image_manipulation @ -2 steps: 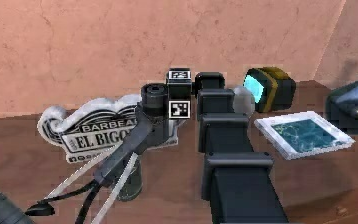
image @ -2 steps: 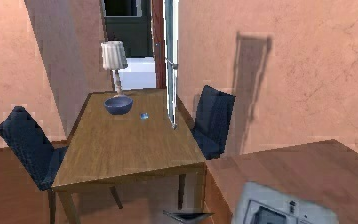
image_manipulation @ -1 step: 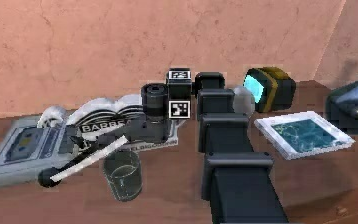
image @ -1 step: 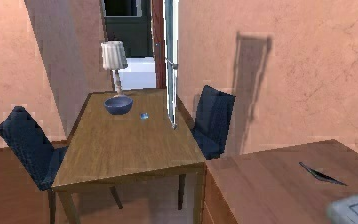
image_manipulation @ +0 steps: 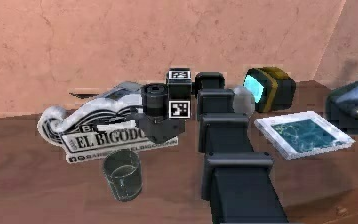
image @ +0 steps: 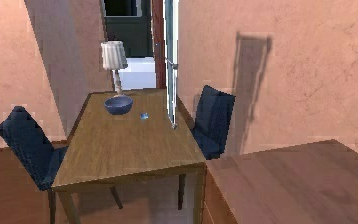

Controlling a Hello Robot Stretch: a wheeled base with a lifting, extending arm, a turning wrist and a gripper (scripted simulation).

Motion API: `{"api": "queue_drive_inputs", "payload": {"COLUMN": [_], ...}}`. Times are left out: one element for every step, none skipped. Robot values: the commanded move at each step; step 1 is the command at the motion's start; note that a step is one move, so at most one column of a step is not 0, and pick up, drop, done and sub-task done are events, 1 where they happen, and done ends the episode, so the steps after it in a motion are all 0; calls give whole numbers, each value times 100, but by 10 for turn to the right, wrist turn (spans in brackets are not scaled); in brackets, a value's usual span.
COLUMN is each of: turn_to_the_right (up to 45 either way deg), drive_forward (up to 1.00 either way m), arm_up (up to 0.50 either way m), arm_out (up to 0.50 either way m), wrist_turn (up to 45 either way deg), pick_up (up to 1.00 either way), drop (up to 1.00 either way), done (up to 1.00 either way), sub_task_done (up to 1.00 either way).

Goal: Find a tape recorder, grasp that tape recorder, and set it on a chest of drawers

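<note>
A small dark boxy thing with a bright cyan face (image_manipulation: 265, 88) stands at the back of a brown wooden surface (image_manipulation: 47, 190) in the arm side view. The dark arm (image_manipulation: 232, 150) rises from the bottom edge, with two white marked squares (image_manipulation: 180, 92) at its far end. My gripper (image_manipulation: 155, 120) sits left of them, in front of a moustache-shaped sign (image_manipulation: 92, 128) that lies on the wood. I cannot tell whether the gripper holds anything. The boxy thing lies to the right of the arm, apart from the gripper.
A clear glass (image_manipulation: 123, 180) stands near the gripper; a flat teal-faced frame (image_manipulation: 302, 133) and a dark object (image_manipulation: 353, 100) lie right of the arm. Ahead stands a wooden table (image: 127, 145) bearing a blue bowl (image: 118, 103) and lamp (image: 113, 58), flanked by two dark blue chairs (image: 213, 118).
</note>
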Motion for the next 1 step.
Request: {"api": "queue_drive_inputs", "payload": {"turn_to_the_right": [0], "drive_forward": [0], "arm_up": [0], "arm_out": [0], "wrist_turn": [330], "pick_up": [0], "drop": [0], "done": [0], "sub_task_done": [0]}}
